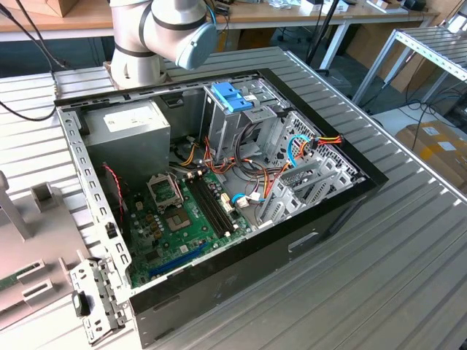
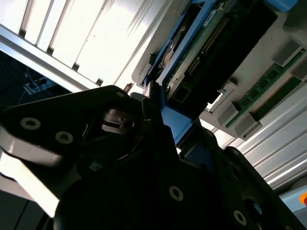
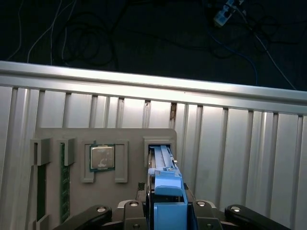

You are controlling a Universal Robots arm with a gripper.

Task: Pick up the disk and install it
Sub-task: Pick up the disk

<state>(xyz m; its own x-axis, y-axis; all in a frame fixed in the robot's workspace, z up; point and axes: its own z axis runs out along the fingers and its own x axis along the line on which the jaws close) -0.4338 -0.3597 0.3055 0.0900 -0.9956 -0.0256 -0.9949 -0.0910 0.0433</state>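
In the first wrist view the disk [image 3: 168, 191] stands on edge, its light-blue side piece facing the camera. Its far end reaches into a slot of the grey parts holder [image 3: 129, 139]. My gripper [image 3: 168, 213] sits over the near end, with a black finger tight against each side of the blue piece. The second wrist view shows the disk [image 2: 216, 43] from below: a green circuit board, black casing and a blue side rail, with the gripper's black body just beneath it. Whether the disk has left the slot I cannot tell.
The holder also carries a processor chip [image 3: 102, 158] and a memory stick [image 3: 64, 177]. Beyond it runs the table's edge rail [image 3: 144, 79]. In the exterior view the open computer case [image 1: 343, 211] lies on the ribbed table, with a blue-latched drive cage [image 1: 232, 96], a power supply [image 1: 135, 124] and the arm's base [image 1: 139, 58].
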